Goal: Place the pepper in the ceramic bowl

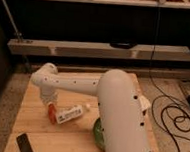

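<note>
The orange-red pepper lies on the wooden table at the left, just below the end of my white arm. My gripper is at the arm's far end, directly over the pepper, mostly hidden by the wrist. A white tube-like bottle with a label lies right of the pepper. The green ceramic bowl shows only as a sliver at the arm's left edge; the rest is hidden behind my arm.
A dark flat device lies at the table's front left corner. A small white thing sits at the right edge behind my arm. Black cables lie on the floor to the right. A low shelf runs behind the table.
</note>
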`<state>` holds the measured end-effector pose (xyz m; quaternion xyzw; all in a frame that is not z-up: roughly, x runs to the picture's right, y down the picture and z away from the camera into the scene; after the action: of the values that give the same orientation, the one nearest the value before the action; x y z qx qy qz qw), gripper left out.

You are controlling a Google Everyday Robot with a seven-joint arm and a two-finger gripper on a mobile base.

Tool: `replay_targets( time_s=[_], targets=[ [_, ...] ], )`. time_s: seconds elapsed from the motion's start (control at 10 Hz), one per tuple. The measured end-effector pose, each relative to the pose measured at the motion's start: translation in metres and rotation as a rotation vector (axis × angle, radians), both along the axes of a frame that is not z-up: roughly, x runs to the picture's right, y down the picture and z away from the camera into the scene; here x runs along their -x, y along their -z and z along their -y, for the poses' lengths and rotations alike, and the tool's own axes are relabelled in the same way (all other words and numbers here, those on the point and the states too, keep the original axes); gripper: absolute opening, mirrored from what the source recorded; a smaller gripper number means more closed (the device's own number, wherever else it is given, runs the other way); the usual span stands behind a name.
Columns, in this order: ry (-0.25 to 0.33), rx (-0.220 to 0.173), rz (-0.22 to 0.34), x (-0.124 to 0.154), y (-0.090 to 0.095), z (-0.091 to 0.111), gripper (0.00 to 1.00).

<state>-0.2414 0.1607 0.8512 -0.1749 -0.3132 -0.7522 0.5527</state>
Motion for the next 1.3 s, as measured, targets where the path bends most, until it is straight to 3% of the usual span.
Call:
replay_targets(
  time_s=[0.2,0.5,1.0,1.3],
  targets=[
    [-0.013,-0.009,-0.002,-0.009,0.019,0.015,0.01],
    [-0.029,-0.021,-0.007,-0.034,0.037,0.027,0.00],
    [-0.114,-0.028,-0.024,-0.073,0.055,0.048,0.00],
    [-0.196,-0.030,-0.041,-0.134,0.062,0.056,0.00]
  ],
)
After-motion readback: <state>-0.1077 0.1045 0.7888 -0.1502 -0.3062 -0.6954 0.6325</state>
